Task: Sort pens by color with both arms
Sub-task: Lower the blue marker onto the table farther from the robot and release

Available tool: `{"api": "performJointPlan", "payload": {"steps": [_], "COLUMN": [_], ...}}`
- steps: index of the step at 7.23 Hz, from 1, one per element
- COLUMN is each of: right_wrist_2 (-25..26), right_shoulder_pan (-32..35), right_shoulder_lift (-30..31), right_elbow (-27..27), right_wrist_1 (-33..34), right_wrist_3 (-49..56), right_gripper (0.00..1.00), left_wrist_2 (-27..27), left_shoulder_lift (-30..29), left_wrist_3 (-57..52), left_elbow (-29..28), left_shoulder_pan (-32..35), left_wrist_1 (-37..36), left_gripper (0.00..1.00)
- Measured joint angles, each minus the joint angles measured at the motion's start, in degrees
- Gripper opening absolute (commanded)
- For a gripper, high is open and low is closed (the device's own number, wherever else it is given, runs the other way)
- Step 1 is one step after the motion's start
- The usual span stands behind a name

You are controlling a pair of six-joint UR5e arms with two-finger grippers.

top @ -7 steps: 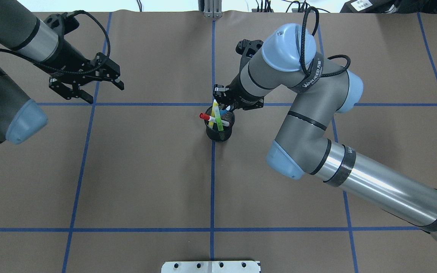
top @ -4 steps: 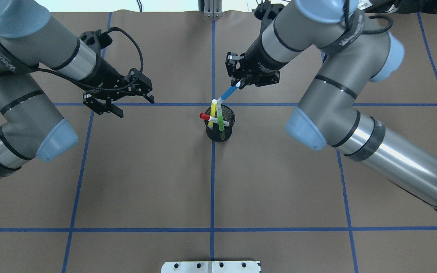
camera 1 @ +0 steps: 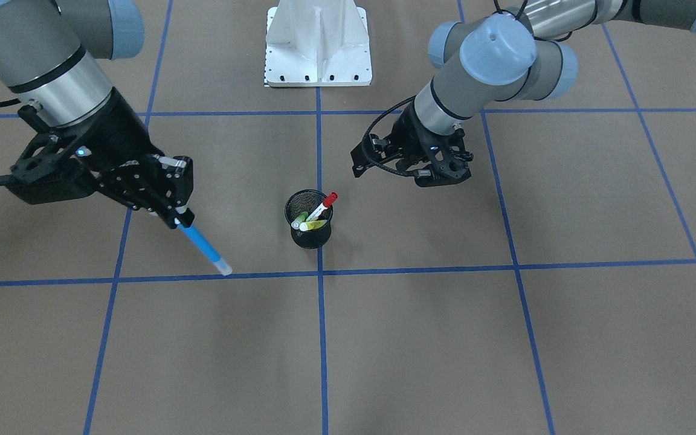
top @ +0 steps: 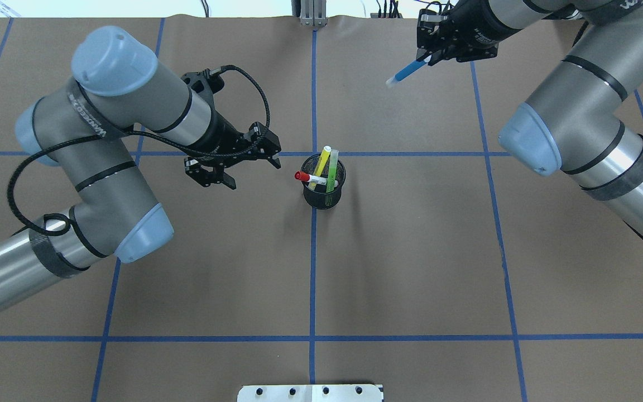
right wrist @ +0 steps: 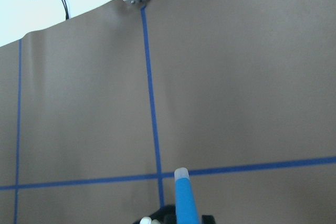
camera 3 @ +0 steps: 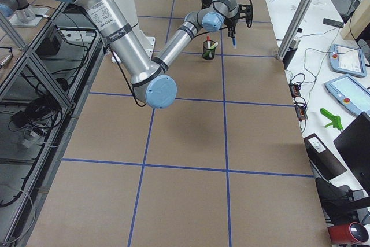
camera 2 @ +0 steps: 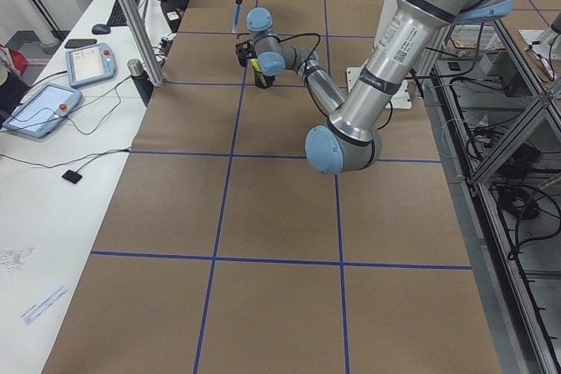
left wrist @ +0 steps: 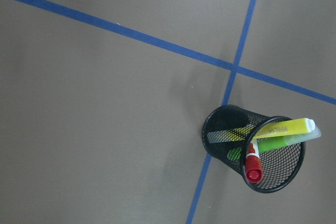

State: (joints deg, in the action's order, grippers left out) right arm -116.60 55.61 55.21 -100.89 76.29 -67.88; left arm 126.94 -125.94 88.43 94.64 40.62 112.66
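A black mesh cup (top: 321, 200) stands at the table's centre where the tape lines cross. In it lean a yellow pen (top: 322, 161), a lime green pen (top: 332, 174) and a white pen with a red cap (top: 310, 178). My right gripper (top: 425, 56) is shut on the blue pen (top: 408, 71), held in the air far right of the cup; from the front the blue pen (camera 1: 203, 244) slants down towards the table. My left gripper (top: 254, 176) hangs open just left of the cup. The left wrist view looks down on the cup (left wrist: 220, 129) and its pens.
Brown paper with a grid of blue tape lines (top: 313, 279) covers the table. The white pedestal base (camera 1: 318, 42) stands at the robot's side. A side bench with tablets (camera 2: 44, 107) runs along the far edge, behind a metal post (camera 2: 131, 24).
My right gripper drew the blue pen up out of the cup and carried it away to the far right. My left arm swung in towards the cup, its gripper still open.
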Motion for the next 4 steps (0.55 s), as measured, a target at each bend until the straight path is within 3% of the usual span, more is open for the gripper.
{"api": "performJointPlan", "payload": {"steps": [3, 4], "right_wrist_2": [21.9, 27.3], "right_shoulder_pan": [-3.3, -5.9], "right_shoulder_lift": [-0.1, -0.3], "right_elbow": [17.0, 21.2], "right_wrist_1": [-23.4, -29.6], "right_wrist_3": [-1.2, -3.3], "right_gripper": [0.24, 0.24], "left_wrist_2": [-5.3, -6.4], "left_shoulder_lift": [-3.1, -3.5], "left_wrist_3": [4.0, 4.3], "left_elbow": [-5.1, -5.5], "left_shoulder_pan": [-3.4, -3.9], "left_wrist_1": [5.1, 5.8], "left_gripper": [0.97, 0.91]}}
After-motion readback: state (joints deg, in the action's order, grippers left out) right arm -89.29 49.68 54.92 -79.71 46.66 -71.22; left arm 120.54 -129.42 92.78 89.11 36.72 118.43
